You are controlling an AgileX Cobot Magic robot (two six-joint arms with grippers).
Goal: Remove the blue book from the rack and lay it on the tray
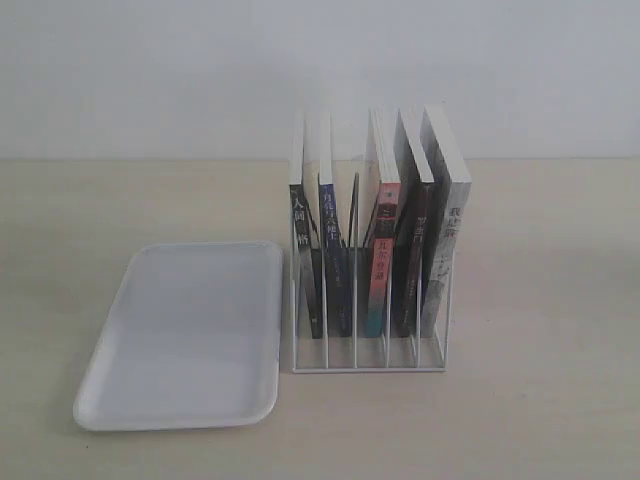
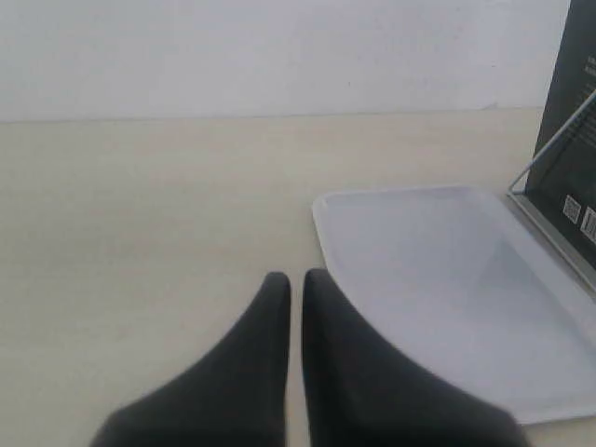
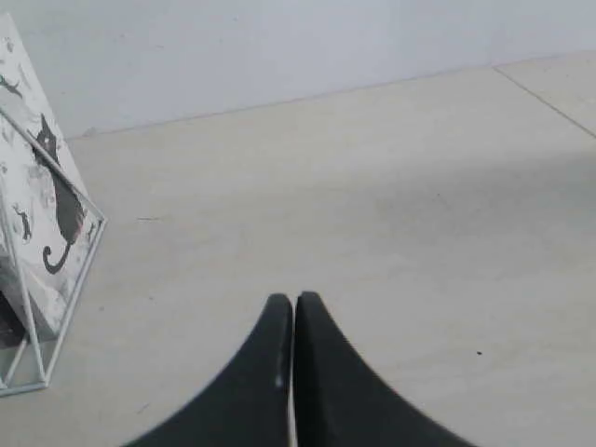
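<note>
Work unstarted, exterior view: the blue book (image 1: 328, 225) stands in the rack (image 1: 370, 366), second slot from the view's left, the tray (image 1: 180, 330) bare just beside. Left wrist view: left hand (image 2: 290, 279) pressed together, empty, over counter (image 2: 140, 233) near the tray's rim. Right wrist view: right hand (image 3: 293, 300) pressed together, broad counter free beside the rack.

R pincer (image 3: 293, 300) closed, empty, over table (image 3: 372, 205), rack (image 3: 75, 300) w/ cat-print book (image 3: 28, 214) nearby

Matt white plastic tray (image 1: 180, 335), wire rack (image 1: 370, 370)
</note>
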